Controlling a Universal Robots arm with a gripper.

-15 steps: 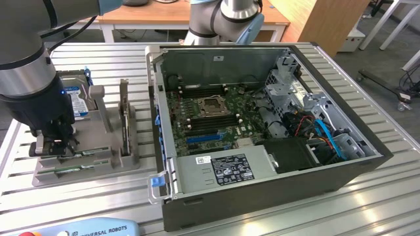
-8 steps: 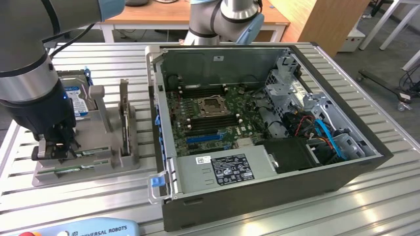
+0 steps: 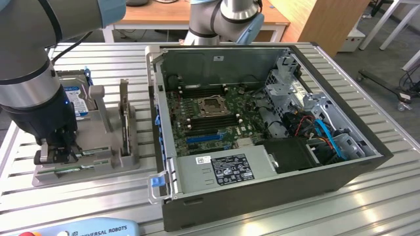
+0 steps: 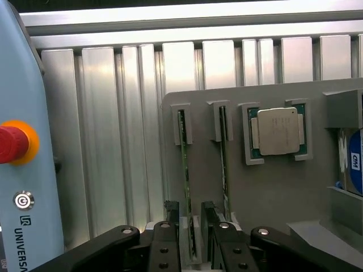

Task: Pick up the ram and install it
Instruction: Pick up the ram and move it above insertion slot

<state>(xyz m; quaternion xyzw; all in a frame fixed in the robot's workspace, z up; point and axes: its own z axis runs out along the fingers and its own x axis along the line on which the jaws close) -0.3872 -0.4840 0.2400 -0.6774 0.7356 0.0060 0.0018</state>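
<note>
Lettering reading "UNIVERSAL ROBOTS" marks a pale blue teach pendant (image 3: pixel 98 228) at the near edge of the ribbed aluminium table (image 3: pixel 367 196). In the wrist view the word is cut off after "UNIVERSA", beside a round red stop button (image 4: pixel 11 144). A black-and-white sticker (image 3: pixel 226 169) on the silver power supply inside the open black computer case (image 3: pixel 262 194) carries print too small to read. So does the blue label on the silver hard drive (image 3: pixel 78 104).

The black two-fingered gripper (image 4: pixel 190 209) is down over a grey plastic parts holder (image 4: pixel 272 192) at the exterior view's left, and its bulk hides part of the holder there. Its fingers (image 4: pixel 172 226) are spread, one on each side of the thin green ram stick (image 4: pixel 182 158), which stands on edge in a slot of the holder. Whether they touch it cannot be told. A second green stick (image 4: pixel 224 158) stands in the next slot, and a square silver processor chip (image 4: pixel 278 131) lies flat just beside that. A thin dark expansion card (image 3: pixel 123 115), seen edge-on, stands upright in the holder between gripper and case.
</note>
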